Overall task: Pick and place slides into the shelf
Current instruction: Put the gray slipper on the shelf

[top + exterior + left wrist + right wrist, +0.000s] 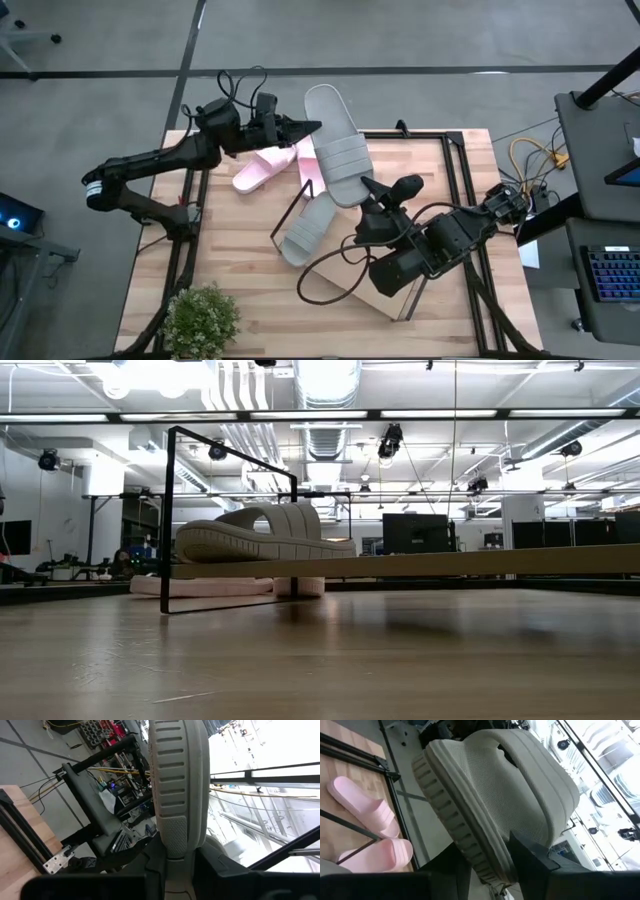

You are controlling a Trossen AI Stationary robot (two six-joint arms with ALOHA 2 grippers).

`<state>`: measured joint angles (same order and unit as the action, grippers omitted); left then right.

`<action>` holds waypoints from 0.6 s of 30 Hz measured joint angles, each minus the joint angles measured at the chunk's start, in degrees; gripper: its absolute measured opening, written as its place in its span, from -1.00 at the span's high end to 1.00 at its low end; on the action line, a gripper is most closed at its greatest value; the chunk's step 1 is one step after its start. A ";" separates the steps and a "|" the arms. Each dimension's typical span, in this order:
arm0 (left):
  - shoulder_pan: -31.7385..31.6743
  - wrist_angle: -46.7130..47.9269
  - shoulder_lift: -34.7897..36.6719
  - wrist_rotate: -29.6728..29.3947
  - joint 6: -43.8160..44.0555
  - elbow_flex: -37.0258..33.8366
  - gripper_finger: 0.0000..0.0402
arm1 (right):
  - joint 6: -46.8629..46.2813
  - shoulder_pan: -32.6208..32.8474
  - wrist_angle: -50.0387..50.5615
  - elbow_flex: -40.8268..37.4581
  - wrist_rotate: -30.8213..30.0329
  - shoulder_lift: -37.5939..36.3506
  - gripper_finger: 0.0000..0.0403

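Both claws grip one grey slide (337, 143): left claw (312, 126) at one end, right claw (372, 192) at the other. Its long axis spans the gap between them, above the shelf (372, 296); right arm nearer.

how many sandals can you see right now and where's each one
4. One grey slide is held in the air between the left gripper and right gripper; the other grey slide lies on the shelf; two pink slides lie beside it.
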<state>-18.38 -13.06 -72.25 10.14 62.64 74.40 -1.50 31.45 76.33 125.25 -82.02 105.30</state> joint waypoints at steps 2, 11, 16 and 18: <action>-0.43 0.02 0.02 0.48 -0.01 0.35 0.82 | 0.00 -0.03 0.01 0.00 -0.08 0.00 0.41; -1.14 -0.37 0.18 1.74 0.01 0.45 0.82 | -0.02 0.01 -0.20 -0.02 -0.30 -0.82 0.41; -2.35 -0.37 0.18 2.63 0.20 0.45 0.82 | -0.20 0.21 -1.74 -0.02 -0.27 -1.44 0.41; -2.70 -0.39 0.18 2.94 0.22 0.45 0.82 | -0.26 0.21 -2.05 -0.02 -0.24 -1.56 0.41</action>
<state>-21.08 -13.45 -72.07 13.08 62.86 74.85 -1.76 31.66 74.28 125.23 -82.26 103.74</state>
